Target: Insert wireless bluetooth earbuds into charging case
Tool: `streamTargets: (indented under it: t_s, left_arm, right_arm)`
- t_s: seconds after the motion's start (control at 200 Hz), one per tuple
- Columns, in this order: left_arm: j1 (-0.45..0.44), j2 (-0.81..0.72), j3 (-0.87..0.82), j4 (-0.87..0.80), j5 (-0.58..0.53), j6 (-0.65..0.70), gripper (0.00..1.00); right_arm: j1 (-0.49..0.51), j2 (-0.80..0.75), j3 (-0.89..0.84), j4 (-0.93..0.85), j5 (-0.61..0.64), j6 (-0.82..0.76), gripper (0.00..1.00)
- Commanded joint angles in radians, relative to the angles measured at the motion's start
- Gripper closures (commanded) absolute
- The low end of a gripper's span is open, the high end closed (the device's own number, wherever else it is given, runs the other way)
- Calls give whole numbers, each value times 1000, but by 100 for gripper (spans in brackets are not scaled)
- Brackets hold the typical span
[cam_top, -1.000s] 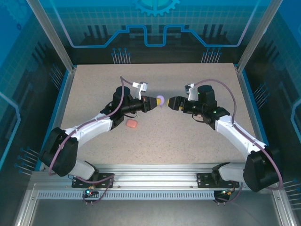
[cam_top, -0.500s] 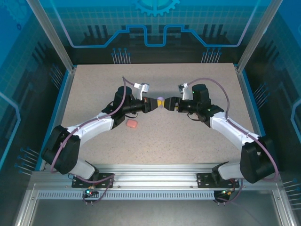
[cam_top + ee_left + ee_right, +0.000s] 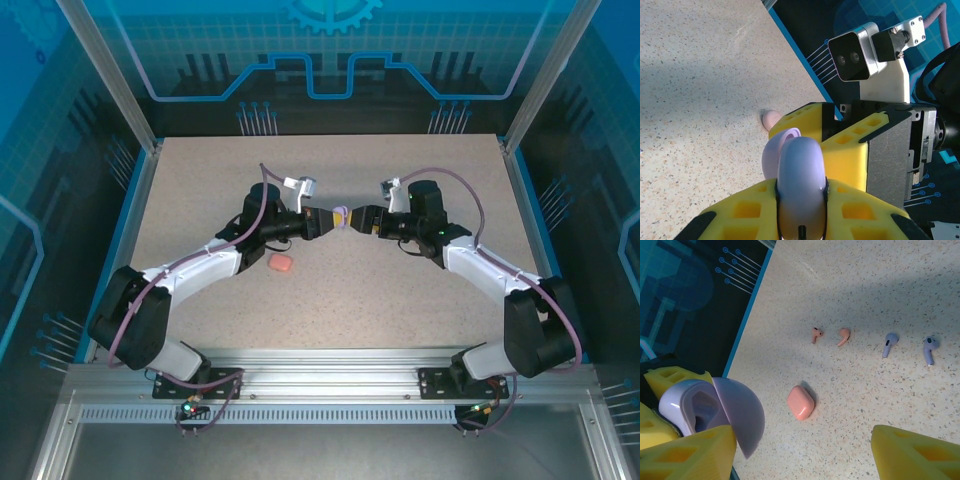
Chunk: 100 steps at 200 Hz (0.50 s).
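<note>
My left gripper point(image 3: 330, 219) is shut on a purple charging case point(image 3: 800, 180), held above the table's middle with its lid point(image 3: 740, 415) swung open. The right gripper point(image 3: 355, 218) faces it nose to nose and stands open, its fingers wide apart; its left finger point(image 3: 690, 455) is right beside the open lid. On the table below lie two red-orange earbuds point(image 3: 814, 334) point(image 3: 843, 336) and two purple earbuds point(image 3: 889, 344) point(image 3: 929, 349). A salmon-pink case point(image 3: 800, 402) lies shut on the table point(image 3: 281, 262). The pale beige earbuds are out of view.
A pale pinkish rounded thing point(image 3: 771, 118) lies on the table behind the held case, partly hidden. The right arm's wrist camera point(image 3: 855, 55) sits close in front of my left gripper. A blue rim point(image 3: 140, 190) edges the speckled table.
The right gripper has moved left and closed the gap to the purple case. The left gripper has held the case in nearly the same spot.
</note>
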Motion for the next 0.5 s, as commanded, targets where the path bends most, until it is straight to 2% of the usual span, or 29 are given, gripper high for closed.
streamTargets:
  t_s: [0.0,0.495]
  left_arm:
    - [-8,-26,13,62,42,-7,100]
    - [-26,-27,21,75,43,-18,100]
  right_arm:
    - [-21,18,-6,-9,26,12,28]
    - [-14,77,9,35,15,49,32]
